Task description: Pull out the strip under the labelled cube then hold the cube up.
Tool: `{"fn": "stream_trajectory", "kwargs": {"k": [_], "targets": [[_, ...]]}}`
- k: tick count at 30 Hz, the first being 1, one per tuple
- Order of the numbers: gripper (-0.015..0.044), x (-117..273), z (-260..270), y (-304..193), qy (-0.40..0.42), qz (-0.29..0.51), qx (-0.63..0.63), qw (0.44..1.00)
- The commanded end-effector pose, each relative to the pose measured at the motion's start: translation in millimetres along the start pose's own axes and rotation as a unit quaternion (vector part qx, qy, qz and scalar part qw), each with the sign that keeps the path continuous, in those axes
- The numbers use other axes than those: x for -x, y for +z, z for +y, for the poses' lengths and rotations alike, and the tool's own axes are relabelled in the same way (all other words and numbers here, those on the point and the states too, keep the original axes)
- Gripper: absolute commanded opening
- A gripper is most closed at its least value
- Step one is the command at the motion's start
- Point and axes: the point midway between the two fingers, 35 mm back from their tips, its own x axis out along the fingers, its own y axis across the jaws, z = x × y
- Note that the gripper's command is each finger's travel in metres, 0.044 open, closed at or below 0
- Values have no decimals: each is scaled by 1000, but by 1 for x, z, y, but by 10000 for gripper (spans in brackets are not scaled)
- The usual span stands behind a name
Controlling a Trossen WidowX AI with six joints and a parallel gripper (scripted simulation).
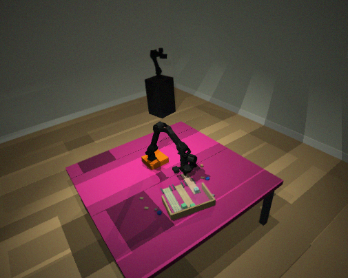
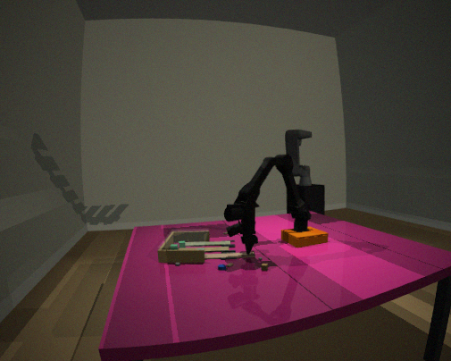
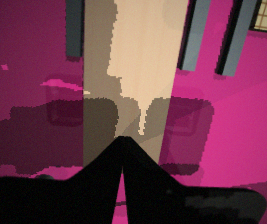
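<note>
Tan strip directly beneath the tightly closed, empty pincer, tips seemingly touching its near end.

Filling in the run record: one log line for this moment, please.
phase: strip pull | claw: shut, pressed on tan strip | strip: partly out of tray | cube: not lifted

A glossy magenta finish is seen on the table, in which the arm is faintly mirrored. The arm and the gripper, whose jaws are pressed together on nothing, are finished in matt black, like plastic. The base block is plain matt orange. The tray is cream with a grid of thin brown lines, like small tiles. The strip is smooth, matt and tan, like bare wood or card. The floor is laid in wood planks with a dull sheen. The wall is painted flat grey.
</note>
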Motion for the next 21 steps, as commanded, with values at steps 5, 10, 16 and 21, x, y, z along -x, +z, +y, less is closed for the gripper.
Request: {"fn": "stream_trajectory", "kwargs": {"k": [5, 10, 16, 21], "targets": [[0, -4, -1, -19, -3, 12, -1, 1000], [0, -4, -1, -26, -3, 12, -1, 1000], [0, -4, -1, -35, -3, 13, -1, 1000], [0, -4, 0, -43, -3, 13, -1, 1000]]}}
